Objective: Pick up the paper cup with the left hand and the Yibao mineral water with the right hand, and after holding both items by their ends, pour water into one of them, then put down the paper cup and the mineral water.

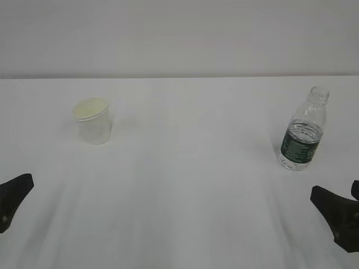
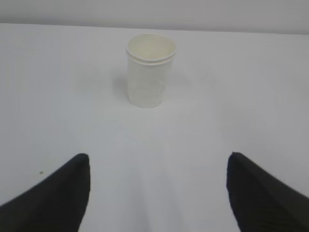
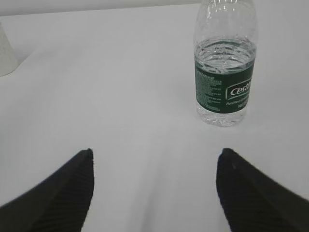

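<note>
Cup point(image 2: 150, 70) stands upright ahead of the wide-open, empty left gripper point(image 2: 158, 193); bottle point(image 3: 224, 63) ahead-right of the equally open, empty right gripper point(image 3: 154, 191).

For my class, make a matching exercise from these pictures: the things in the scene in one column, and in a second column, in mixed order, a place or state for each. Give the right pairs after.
Things:
1. paper cup
2. Yibao mineral water
3. left gripper
4. right gripper

Places or states:
A. open, with the uncapped bottle standing ahead and somewhat to the right
B. upright on the left side of the table, nothing seen inside
C. open, with the white cup standing ahead of it
D. upright on the right side of the table, partly filled, dark green label

Pairs: 1-B, 2-D, 3-C, 4-A
</note>
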Robot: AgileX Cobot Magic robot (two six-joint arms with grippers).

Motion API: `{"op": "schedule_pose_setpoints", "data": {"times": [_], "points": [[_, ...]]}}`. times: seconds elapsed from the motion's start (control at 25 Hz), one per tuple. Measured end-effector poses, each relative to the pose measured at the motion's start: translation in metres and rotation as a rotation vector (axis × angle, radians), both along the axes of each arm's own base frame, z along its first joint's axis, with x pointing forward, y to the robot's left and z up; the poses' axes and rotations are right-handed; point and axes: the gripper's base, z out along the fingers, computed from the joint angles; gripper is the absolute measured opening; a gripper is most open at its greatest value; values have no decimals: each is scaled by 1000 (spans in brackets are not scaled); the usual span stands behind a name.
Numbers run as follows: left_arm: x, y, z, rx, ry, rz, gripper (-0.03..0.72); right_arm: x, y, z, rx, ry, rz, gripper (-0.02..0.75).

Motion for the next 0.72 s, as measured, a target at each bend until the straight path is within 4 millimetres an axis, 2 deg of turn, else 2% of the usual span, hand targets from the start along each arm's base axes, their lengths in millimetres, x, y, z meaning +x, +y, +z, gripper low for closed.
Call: {"op": "schedule_pose_setpoints", "data": {"times": [0.24,0.44,0.72], "points": [[0,0,-1,1,9,-4,652,0,0,0,0,0,0,603],[2,-2,-15,63,80,-22,644,0,0,0,-8,-2,3,603],[6,-9,-36,114,119,-98,617,0,-1,0,-124,-35,40,603]]}}
